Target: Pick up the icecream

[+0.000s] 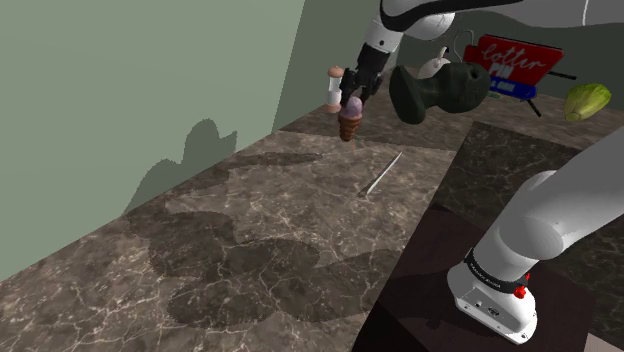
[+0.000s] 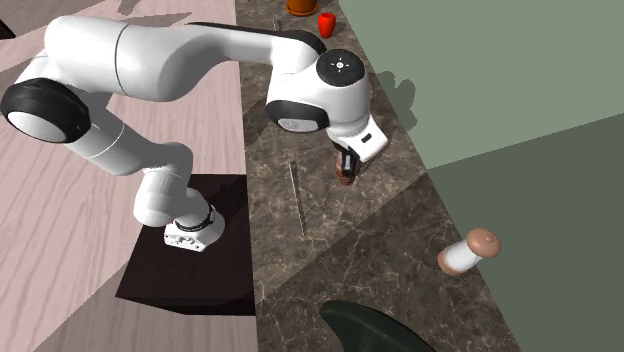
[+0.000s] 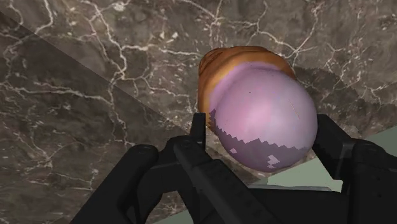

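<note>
Lifting straight up looks like the sound course here. The jaws are clamped on the pink scoop of the ice cream (image 3: pixel 261 118), with its brown cone pointing down toward the marble worktop (image 1: pixel 250 230), near the green wall. I cannot tell whether the cone tip is clear of the stone. The scoop is round and probably slippery, so a steady grip and a slow vertical rise would suit. The rise should avoid the thin rod (image 1: pixel 381 173) lying nearby.

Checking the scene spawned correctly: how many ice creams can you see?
1. The ice cream, a pink scoop on a brown cone, is clasped in the gripper near the green wall. Others could sit hidden behind the arm.
</note>
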Controlling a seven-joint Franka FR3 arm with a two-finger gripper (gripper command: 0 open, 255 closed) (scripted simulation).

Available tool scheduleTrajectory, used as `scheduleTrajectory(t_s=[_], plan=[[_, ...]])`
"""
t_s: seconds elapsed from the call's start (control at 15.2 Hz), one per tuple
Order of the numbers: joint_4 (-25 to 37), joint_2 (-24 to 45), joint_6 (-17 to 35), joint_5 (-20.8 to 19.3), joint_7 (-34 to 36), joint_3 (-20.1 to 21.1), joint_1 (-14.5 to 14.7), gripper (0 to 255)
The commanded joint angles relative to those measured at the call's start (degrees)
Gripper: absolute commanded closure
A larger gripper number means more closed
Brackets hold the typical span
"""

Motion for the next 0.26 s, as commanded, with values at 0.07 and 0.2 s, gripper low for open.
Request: scheduleTrajectory(t_s=[0.07,0.2], plan=[[2.34,-0.04,-2.30,-0.26,0.62,0.00,-0.03,255],[2.45,-0.04,-2.41,-0.27,0.65,0.00,-0.03,255]])
